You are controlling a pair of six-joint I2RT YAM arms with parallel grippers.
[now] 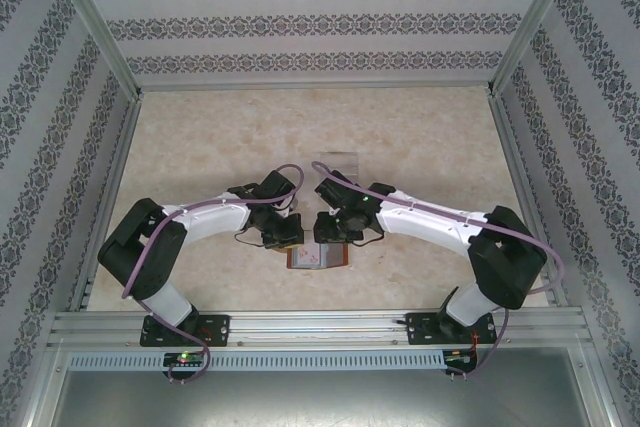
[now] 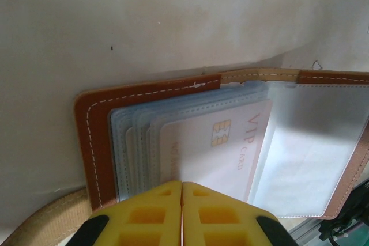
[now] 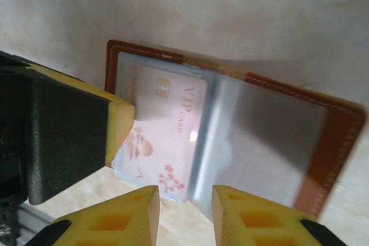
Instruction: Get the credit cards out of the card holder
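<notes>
The card holder (image 1: 318, 256) lies opened flat near the middle of the bench's (image 1: 200, 137) near edge, just short of the aluminium rail (image 1: 320, 325) where the arms are bolted. Its reddish-brown leather border with white stitching frames a stack of clear sleeves. The left page carries a pale pinkish credit card (image 3: 167, 131) printed "VIP CARD", with a gold chip, lying inside the top sleeve. The right page shows frosted plastic, and what it holds cannot be made out. The left gripper (image 2: 182, 211) has its yellow fingertips pressed together with no gap between them, set at the outer left edge of the card-bearing page. From the right wrist camera one of its fingertips (image 3: 118, 122) overlaps the outer edge of that card. The right gripper (image 3: 184, 211) is spread, its two yellow fingertips apart and hovering just above the holder's near edge where the card's lower corner meets the fold. From above, both grippers crowd close together over the holder, nearly touching each other. Apart from a flat, greyish see-through item beyond the holder, bare bench stretches from the holder to the far edge and out to both side edges, where patterned walls (image 1: 60, 97) close it in.
</notes>
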